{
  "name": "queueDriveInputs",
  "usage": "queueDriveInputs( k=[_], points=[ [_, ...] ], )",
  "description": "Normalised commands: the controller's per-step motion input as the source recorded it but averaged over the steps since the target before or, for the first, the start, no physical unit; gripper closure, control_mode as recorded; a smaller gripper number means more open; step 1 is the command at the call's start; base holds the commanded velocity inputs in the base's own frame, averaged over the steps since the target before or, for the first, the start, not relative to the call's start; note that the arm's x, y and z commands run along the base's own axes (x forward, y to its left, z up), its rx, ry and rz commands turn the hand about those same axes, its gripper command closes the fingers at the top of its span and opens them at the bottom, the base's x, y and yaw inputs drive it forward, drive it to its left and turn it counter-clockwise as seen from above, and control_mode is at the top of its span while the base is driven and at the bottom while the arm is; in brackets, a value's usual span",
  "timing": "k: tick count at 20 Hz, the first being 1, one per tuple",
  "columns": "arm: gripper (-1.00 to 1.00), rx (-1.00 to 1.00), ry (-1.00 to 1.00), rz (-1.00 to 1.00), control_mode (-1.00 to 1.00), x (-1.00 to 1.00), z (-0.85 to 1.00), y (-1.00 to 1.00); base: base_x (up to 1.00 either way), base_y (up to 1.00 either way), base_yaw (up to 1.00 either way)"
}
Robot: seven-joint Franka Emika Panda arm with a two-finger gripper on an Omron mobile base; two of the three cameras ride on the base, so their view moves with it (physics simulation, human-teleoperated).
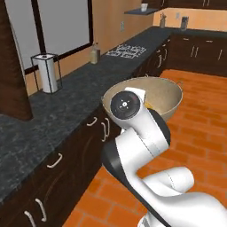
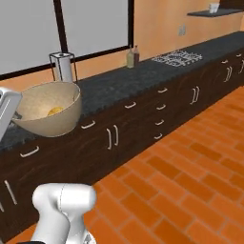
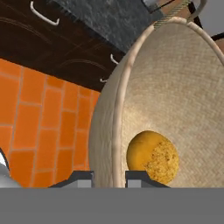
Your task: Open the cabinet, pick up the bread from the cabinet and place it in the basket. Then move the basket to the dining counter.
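Observation:
The tan basket [image 1: 170, 95] hangs in the air over the orange tiled floor, just off the front of the black speckled counter. It is tilted. The golden-orange bread [image 3: 152, 156] lies inside it, low against the speckled wall, and shows again as the bread [image 2: 55, 111]. My gripper [image 3: 109, 178] is shut on the rim of the basket [image 3: 114, 131], one dark fingertip on each side. From the right, the basket [image 2: 50, 116] sits at the end of my white hand at the left edge. The cabinet's open door shows at far left; the dining counter is out of view.
The black granite counter [image 1: 66, 99] with dark drawers runs along the left. On it stand a paper towel holder [image 1: 46, 73], a bottle [image 1: 95, 54] and a stove grate [image 1: 126, 51]. A dark wood panel [image 1: 11, 75] rises at far left. Open tiled floor [image 2: 190, 181] lies to the right.

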Motion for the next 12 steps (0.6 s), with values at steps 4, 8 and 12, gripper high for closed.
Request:
queueDriveInputs(
  k=[4, 8, 12],
  points=[
    [1.0, 0.0, 0.0, 0.0, 1.0, 0.0, 0.0, 0.0, -0.06, -0.58, -0.66],
    [1.0, 0.0, 0.0, 0.0, 1.0, 0.0, 0.0, 0.0, -0.05, -0.61, -0.64],
    [1.0, 0.0, 0.0, 0.0, 1.0, 0.0, 0.0, 0.0, 0.0, -0.67, -0.62]
  ],
)
